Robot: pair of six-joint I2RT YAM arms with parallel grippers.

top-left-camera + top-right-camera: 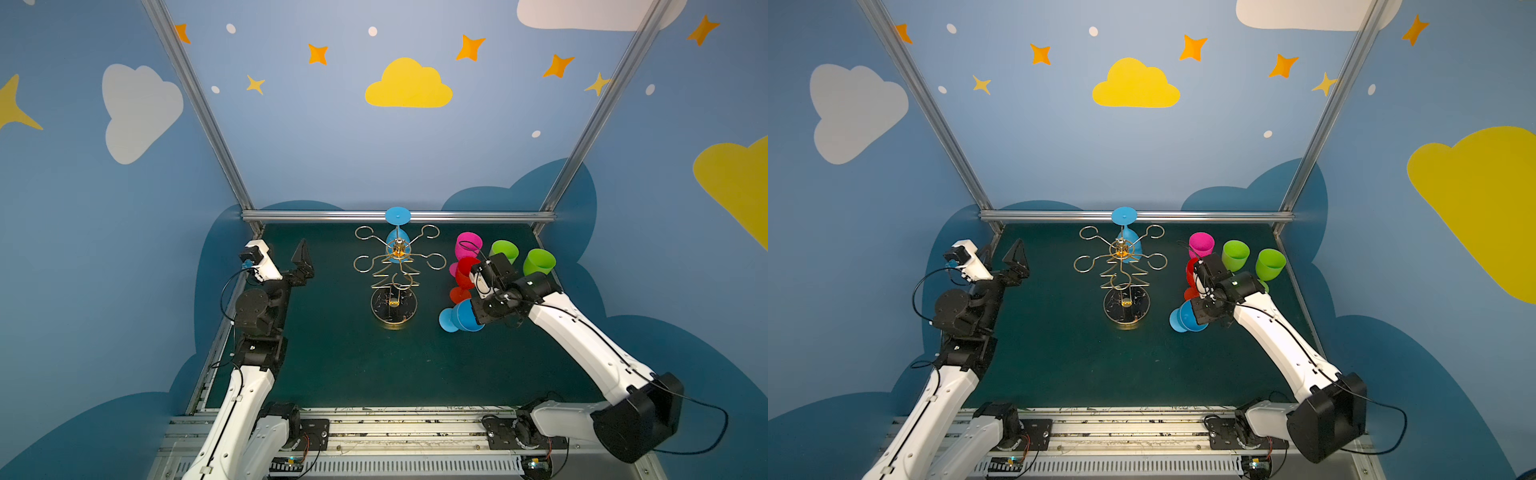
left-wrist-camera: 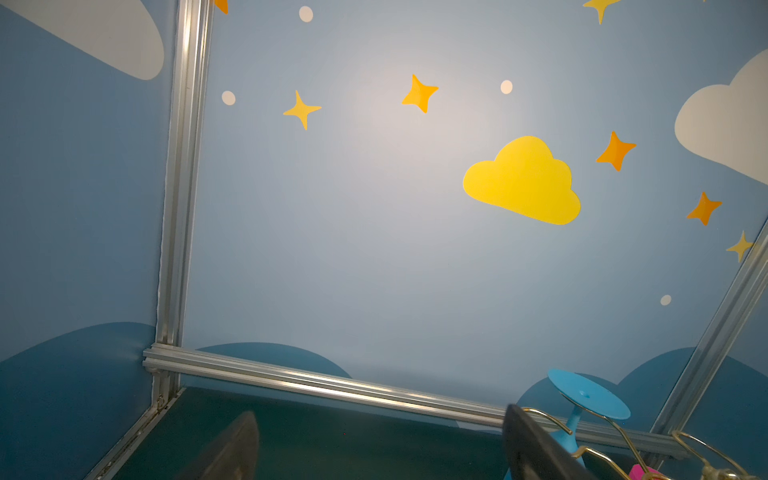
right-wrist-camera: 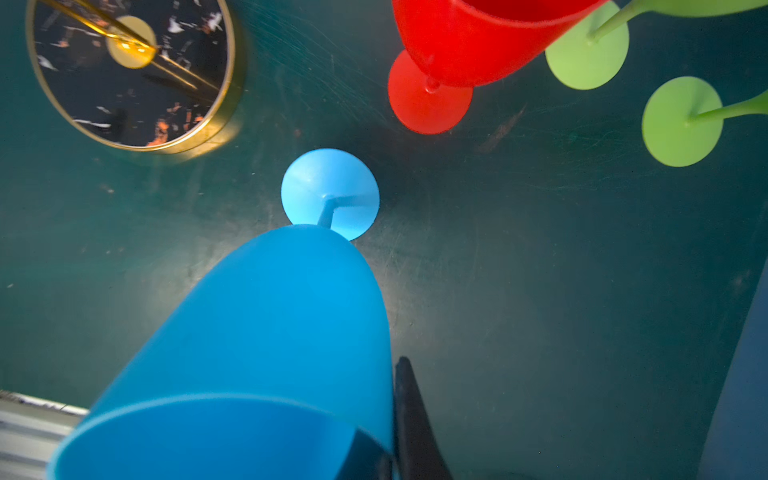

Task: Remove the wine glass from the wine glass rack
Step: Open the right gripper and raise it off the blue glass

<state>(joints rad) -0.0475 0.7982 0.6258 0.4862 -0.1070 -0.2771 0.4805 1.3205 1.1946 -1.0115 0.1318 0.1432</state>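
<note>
Setting the blue glass (image 3: 270, 316) down cleanly looks like the step in hand. The right gripper (image 3: 388, 440) is clamped on its rim, one finger inside the bowl and one outside. The glass is off the rack (image 1: 394, 266), at 3 o'clock of the rack's base, and seems to lean with its foot toward 9 o'clock. Whether the foot rests on the table (image 1: 332, 353) I cannot tell. Best to right the glass until the foot lies flat, lower it straight, then part the fingers and lift clear of the rim so it is not dragged over. The red glass (image 3: 478, 41) stands near, at 12 o'clock of it, with the pink glass (image 1: 468, 245) and green glasses (image 1: 503, 251) beyond, so the wrist should not swing that way. A hanging glass (image 1: 397, 217) sits upside down on the rack's 12 o'clock arm. The left gripper (image 1: 302, 264), fingers apart and empty, is at 9 o'clock of the rack.
</note>
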